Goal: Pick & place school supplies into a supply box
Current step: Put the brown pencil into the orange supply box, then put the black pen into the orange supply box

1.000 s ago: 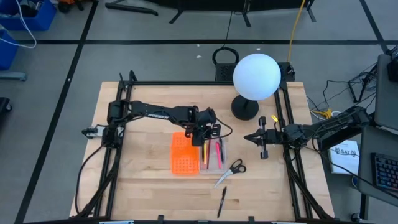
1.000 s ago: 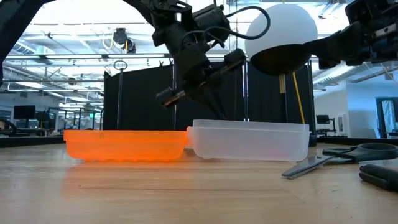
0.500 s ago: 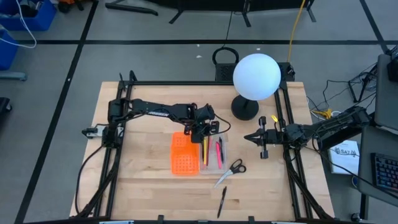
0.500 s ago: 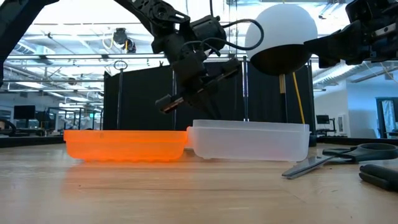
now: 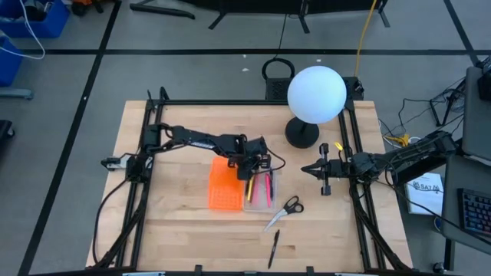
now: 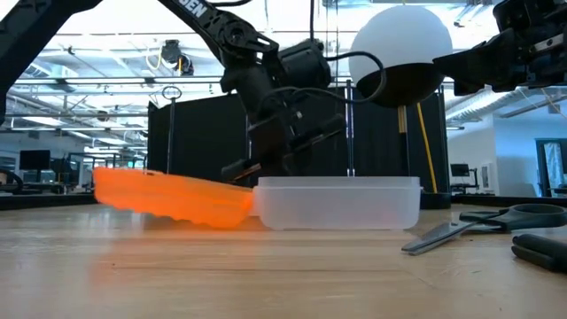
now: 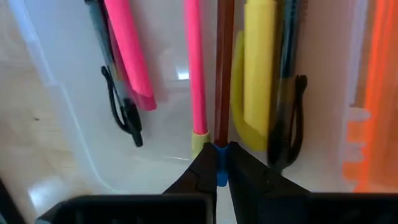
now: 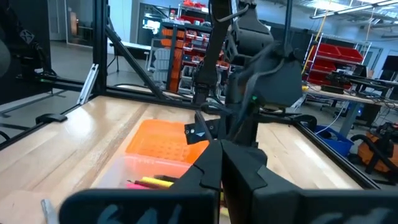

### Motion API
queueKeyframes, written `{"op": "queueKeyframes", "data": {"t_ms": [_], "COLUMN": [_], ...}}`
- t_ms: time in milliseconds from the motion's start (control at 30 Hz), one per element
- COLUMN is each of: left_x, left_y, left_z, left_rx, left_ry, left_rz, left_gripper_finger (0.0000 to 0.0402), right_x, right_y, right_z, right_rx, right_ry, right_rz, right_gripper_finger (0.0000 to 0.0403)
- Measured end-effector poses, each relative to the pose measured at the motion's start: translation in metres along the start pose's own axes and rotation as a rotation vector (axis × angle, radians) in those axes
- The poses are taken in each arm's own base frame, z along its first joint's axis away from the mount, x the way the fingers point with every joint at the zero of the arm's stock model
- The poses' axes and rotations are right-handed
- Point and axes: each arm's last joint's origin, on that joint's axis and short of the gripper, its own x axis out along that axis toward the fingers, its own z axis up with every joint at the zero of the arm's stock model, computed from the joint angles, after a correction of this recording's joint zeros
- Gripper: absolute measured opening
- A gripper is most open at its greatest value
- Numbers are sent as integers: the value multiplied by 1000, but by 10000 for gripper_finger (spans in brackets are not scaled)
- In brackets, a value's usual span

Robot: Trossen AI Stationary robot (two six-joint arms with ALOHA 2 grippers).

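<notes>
The supply box is a clear tray (image 5: 259, 192) joined to an orange perforated lid (image 5: 220, 186). The tray rests on the table. In the low view the lid (image 6: 168, 197) slants, its outer edge raised. Pink (image 7: 127, 56), yellow (image 7: 258, 68) and dark pens lie in the tray (image 7: 62, 93). My left gripper (image 5: 252, 170) reaches down into the tray, shut on a thin brown pencil (image 7: 224, 74). The scissors (image 5: 285, 211) and a dark pen (image 5: 273, 249) lie on the table to the tray's near right. My right gripper (image 5: 321, 170) waits shut near the right edge. My left gripper pinches the brown pencil's near end (image 7: 219, 149) between its two fingertips (image 7: 199, 174), where a blue bit shows. The fingers come from above, slanting down into the tray. The pencil runs on away from the fingertips, between a pink pencil and the yellow pen.
A lamp with a white globe (image 5: 316, 93) and a dark base stands at the far right of the table. Black frame rails (image 5: 146, 153) run along the table's left and right sides. Bare wood lies to the lid's left and near side.
My left gripper has gone down into the clear tray. The box has slid a little toward the table's left edge. The orange lid, flat on the table before, now slants with its outer edge raised.
</notes>
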Motion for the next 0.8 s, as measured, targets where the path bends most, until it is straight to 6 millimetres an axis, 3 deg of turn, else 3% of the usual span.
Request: {"op": "queueKeyframes", "data": {"t_ms": [567, 700, 800], "left_x": [-1, -10, -30], "left_y": [7, 13, 20], "left_z": [13, 18, 23], "left_rx": [-18, -11, -69], "left_ry": [158, 218, 228], "left_rz": [-8, 5, 52], "left_gripper_finger": [120, 123, 124], "right_x": [0, 0, 0], "right_y": [0, 0, 0], "right_z": [0, 0, 1], "right_rx": [0, 0, 3], "right_ry": [-2, -2, -10], "right_rz": [0, 0, -1], "right_gripper_finger": [0, 0, 0]}}
